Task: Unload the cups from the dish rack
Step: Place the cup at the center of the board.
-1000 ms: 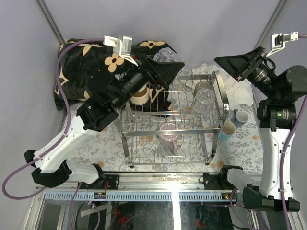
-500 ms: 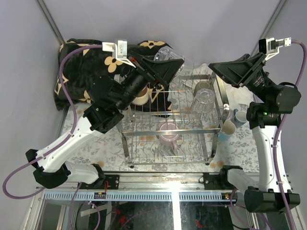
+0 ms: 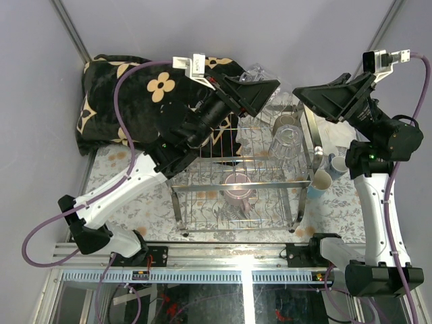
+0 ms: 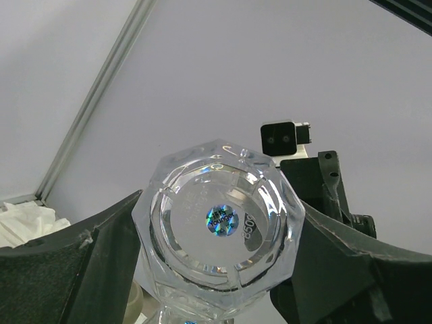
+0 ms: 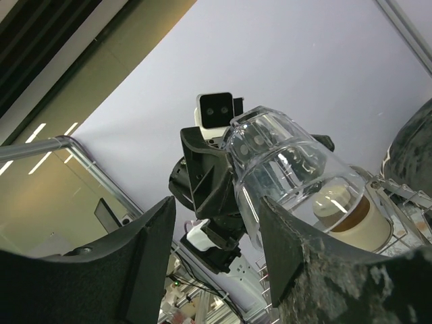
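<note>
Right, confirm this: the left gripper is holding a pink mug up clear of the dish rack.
Not quite. The left gripper holds a clear faceted glass, not a pink mug, up clear of the dish rack; the left wrist view shows it. The pink mug sits inside the rack.

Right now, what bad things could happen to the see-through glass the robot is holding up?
The clear glass looks slippery and is pinched high up by the left hand alone; it might slip and smash on the dish rack below. The open right hand points at it from close by and might bump it loose.
</note>
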Controlling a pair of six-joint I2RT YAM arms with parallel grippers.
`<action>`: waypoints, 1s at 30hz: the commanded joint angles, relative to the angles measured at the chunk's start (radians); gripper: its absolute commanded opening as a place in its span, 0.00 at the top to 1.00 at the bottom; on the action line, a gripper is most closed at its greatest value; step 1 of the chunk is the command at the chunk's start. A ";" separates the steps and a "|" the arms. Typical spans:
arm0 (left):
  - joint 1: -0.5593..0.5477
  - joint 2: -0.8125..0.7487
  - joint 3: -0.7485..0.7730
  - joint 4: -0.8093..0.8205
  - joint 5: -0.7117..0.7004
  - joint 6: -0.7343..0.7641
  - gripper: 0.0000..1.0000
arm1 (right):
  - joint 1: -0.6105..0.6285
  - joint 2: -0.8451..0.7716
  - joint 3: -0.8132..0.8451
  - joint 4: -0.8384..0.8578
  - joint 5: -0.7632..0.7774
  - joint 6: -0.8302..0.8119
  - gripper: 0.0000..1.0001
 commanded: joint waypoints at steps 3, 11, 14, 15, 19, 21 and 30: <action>0.006 0.018 0.060 0.166 0.014 -0.040 1.00 | 0.015 -0.005 0.036 0.046 -0.008 0.009 0.42; 0.006 0.012 0.065 0.156 -0.018 0.003 1.00 | 0.019 -0.032 0.024 -0.060 -0.011 -0.071 0.42; 0.006 0.004 0.056 0.172 -0.018 0.011 1.00 | 0.019 -0.039 0.027 -0.114 -0.006 -0.111 0.42; 0.006 0.006 0.062 0.168 -0.012 0.012 1.00 | 0.019 -0.036 0.025 -0.112 -0.007 -0.109 0.42; 0.006 0.004 0.062 0.167 -0.023 0.024 1.00 | 0.019 -0.027 0.018 -0.091 -0.009 -0.092 0.42; 0.006 -0.003 0.055 0.168 -0.036 0.032 1.00 | 0.018 -0.028 0.017 -0.096 -0.007 -0.097 0.42; 0.001 0.034 0.061 0.177 0.033 -0.046 1.00 | 0.022 -0.010 0.009 -0.005 0.024 -0.044 0.45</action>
